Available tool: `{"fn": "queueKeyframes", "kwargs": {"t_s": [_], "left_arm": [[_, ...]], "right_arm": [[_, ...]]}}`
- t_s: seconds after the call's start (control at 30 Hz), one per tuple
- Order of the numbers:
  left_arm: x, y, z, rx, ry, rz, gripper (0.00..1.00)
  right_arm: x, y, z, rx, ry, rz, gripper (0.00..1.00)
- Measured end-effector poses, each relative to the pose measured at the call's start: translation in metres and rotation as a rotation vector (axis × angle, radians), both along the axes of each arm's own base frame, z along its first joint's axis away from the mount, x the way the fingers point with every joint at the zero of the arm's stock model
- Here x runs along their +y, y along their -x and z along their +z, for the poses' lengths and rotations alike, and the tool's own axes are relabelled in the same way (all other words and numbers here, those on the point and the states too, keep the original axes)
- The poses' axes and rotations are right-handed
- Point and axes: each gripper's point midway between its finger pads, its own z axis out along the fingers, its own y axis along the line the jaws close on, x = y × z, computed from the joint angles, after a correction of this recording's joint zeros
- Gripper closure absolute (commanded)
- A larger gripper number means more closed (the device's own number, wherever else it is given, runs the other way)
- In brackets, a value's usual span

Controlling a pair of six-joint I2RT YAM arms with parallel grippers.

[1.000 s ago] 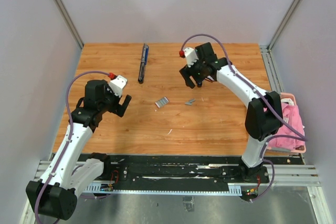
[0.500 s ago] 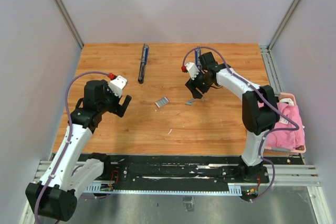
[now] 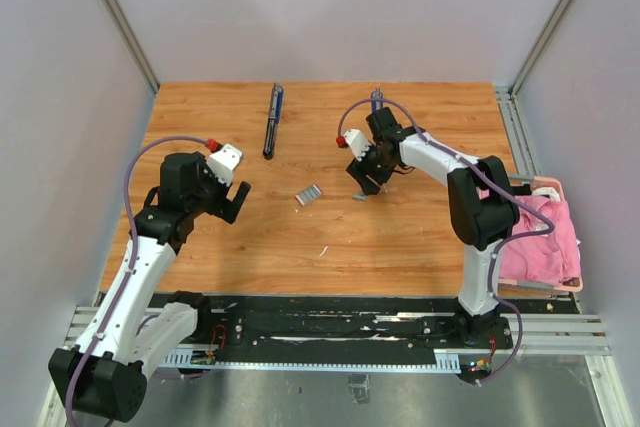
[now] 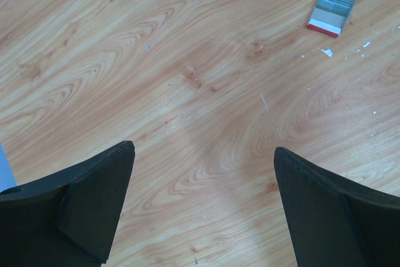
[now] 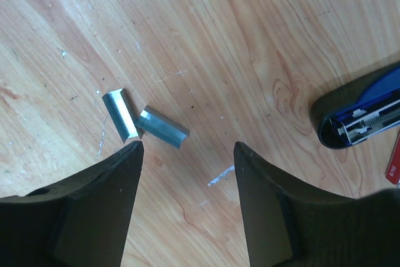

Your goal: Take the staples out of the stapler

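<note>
Two short silvery staple strips lie side by side on the wooden table, the left strip [image 5: 120, 114] and the right strip [image 5: 164, 127]. In the top view they show as a small grey bit [image 3: 359, 196] just below my right gripper [image 3: 366, 183]. The right gripper [image 5: 187, 148] is open, low over the table, with its left fingertip [image 5: 134, 151] just below the strips. The blue stapler [image 5: 365, 117] lies open at the right, its spring rail showing; the top view shows only its far end [image 3: 376, 97]. My left gripper [image 3: 233, 197] is open and empty [image 4: 204, 148].
A small white box with red ends [image 3: 309, 194] lies left of the staples and also shows in the left wrist view [image 4: 335, 3]. A long dark-blue and black object [image 3: 272, 120] lies at the back. A pink cloth [image 3: 545, 237] lies in a basket beside the table's right edge.
My right gripper has moved a little toward the near side and come down over the staples. The left arm has not moved.
</note>
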Motion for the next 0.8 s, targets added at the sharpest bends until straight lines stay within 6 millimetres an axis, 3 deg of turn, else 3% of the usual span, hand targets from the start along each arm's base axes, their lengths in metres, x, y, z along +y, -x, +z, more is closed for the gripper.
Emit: {"fn": "queueKeyframes", "kwargs": {"t_s": [0.27, 0.8], "left_arm": [[0.0, 0.0, 0.0, 0.0, -0.002, -0.002, 0.02], [0.0, 0.0, -0.001, 0.001, -0.003, -0.002, 0.02]], "right_arm": [[0.001, -0.004, -0.012, 0.015, 0.018, -0.036, 0.44], [0.01, -0.004, -0.01, 0.047, -0.037, -0.097, 0.46]]}}
